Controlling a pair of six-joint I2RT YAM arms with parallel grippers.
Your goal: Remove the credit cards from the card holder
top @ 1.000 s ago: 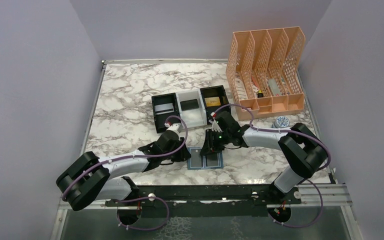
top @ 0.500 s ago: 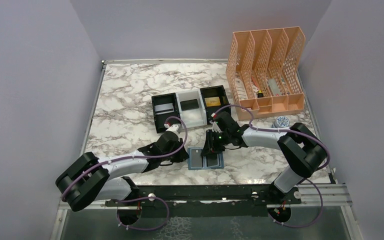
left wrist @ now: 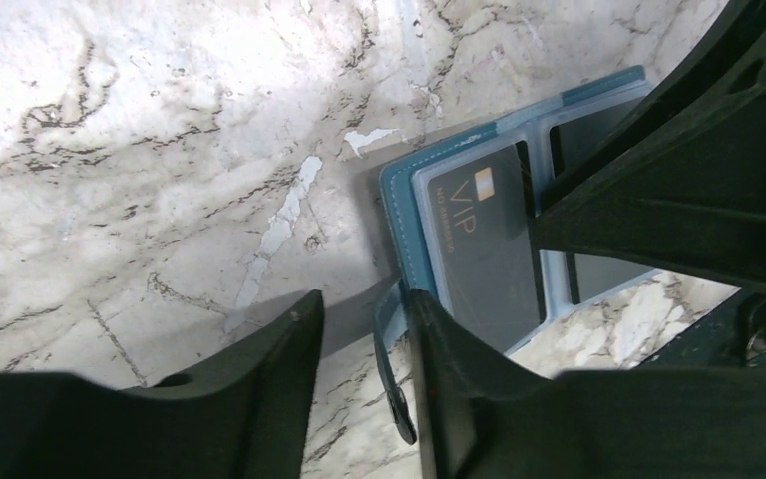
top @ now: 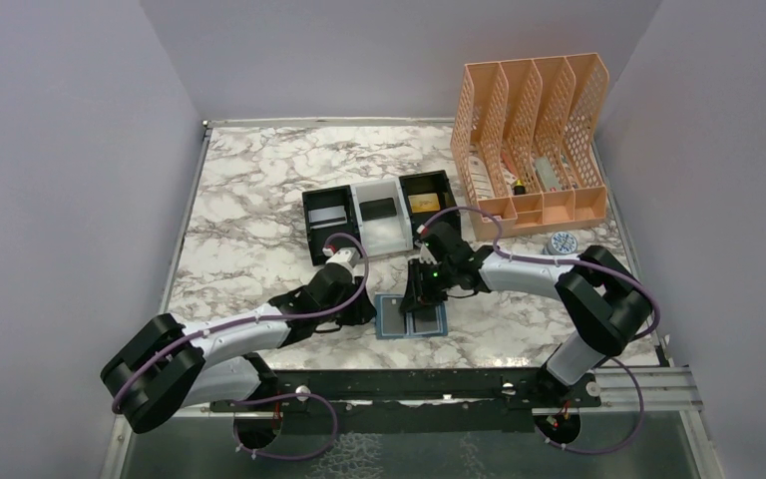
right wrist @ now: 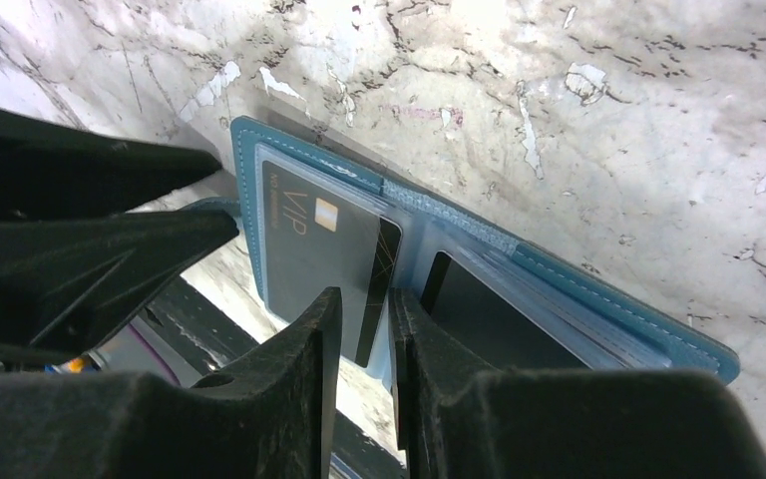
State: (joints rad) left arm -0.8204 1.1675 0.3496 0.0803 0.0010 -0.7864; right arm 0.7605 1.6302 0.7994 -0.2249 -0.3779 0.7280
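The card holder (top: 411,317) lies open on the marble, teal outside and light blue inside (right wrist: 479,239). A dark credit card marked VIP (left wrist: 479,239) sits in its left pocket (right wrist: 309,244), with a black card edge (right wrist: 381,274) beside it. A dark card (right wrist: 489,319) fills the right pocket. My left gripper (left wrist: 364,309) is open at the holder's left edge, and the holder's strap tab (left wrist: 391,369) hangs between its fingers. My right gripper (right wrist: 364,304) stands over the holder's middle fold, its jaws a narrow gap apart astride the black card edge.
A black-and-white three-compartment tray (top: 354,238) lies behind the holder, with a silvery card (top: 329,215), a black card (top: 377,209) and a gold card (top: 422,204) in it. An orange mesh file organiser (top: 534,135) stands at the back right, a small round thing (top: 562,242) before it.
The left arm's rear links have shifted slightly to the left. Both grippers stay at the card holder, which has not moved.
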